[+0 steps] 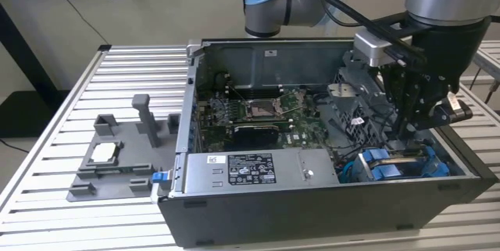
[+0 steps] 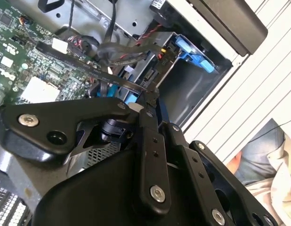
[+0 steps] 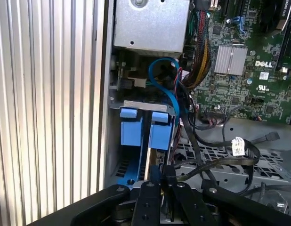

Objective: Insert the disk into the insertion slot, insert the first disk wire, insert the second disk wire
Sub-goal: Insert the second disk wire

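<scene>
Your gripper (image 1: 411, 123) hangs inside the open computer case (image 1: 312, 204), at the case corner toward the exterior view's right, just above the insertion slot (image 1: 402, 163). You can see the fingers (image 2: 149, 101) drawn close together on a flat black wire (image 2: 115, 80) in the second wrist view. The disk (image 3: 152, 157) sits upright in the slot between its blue tabs (image 3: 131, 129), beside the silver power box (image 3: 150, 23).

Bright blue carrier tabs (image 3: 144, 129) sit against the dark grey insertion slot (image 1: 406, 166). The motherboard (image 3: 249, 70) is green, the counter (image 1: 47, 204) pale ribbed aluminium, the end effector (image 2: 152, 101) black.
</scene>
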Tool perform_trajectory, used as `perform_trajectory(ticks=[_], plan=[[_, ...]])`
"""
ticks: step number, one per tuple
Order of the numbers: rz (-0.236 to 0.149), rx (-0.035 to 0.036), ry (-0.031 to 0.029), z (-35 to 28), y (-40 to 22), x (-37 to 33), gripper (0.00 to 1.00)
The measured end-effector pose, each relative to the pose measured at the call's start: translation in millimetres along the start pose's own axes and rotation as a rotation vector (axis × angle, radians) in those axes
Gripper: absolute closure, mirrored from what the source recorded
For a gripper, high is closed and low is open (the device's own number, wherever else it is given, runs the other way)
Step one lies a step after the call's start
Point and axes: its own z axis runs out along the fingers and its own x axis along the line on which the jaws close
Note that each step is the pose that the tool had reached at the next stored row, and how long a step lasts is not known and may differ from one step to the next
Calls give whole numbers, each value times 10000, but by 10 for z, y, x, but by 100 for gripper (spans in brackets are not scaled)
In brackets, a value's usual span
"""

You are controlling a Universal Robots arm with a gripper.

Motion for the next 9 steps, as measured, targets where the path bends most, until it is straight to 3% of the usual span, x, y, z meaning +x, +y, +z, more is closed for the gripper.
perform_trajectory(ticks=[5, 9], plan=[[0, -16, 1, 2, -2, 1, 84], [-4, -97, -11, 36, -12, 39, 84]])
